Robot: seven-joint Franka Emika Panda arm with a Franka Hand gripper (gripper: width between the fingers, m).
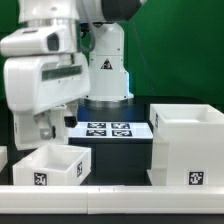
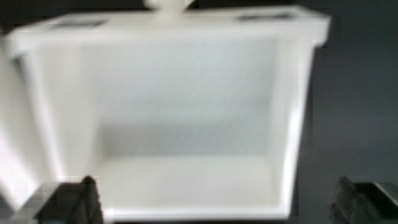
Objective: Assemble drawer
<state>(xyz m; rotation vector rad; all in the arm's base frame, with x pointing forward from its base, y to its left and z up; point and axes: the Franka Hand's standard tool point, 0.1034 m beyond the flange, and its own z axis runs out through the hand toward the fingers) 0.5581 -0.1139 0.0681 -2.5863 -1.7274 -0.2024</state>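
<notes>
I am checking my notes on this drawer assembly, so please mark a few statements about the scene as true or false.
1. The gripper is open and holds nothing. True.
2. The small tray already sits inside the large casing. False: it stands on the table, apart from the casing, to the exterior view's left of it.
3. The marker board lies flat on the table, behind the tray in the exterior view. True.
4. The casing shows no tag. False: a black-and-white tag is on its front face.
</notes>
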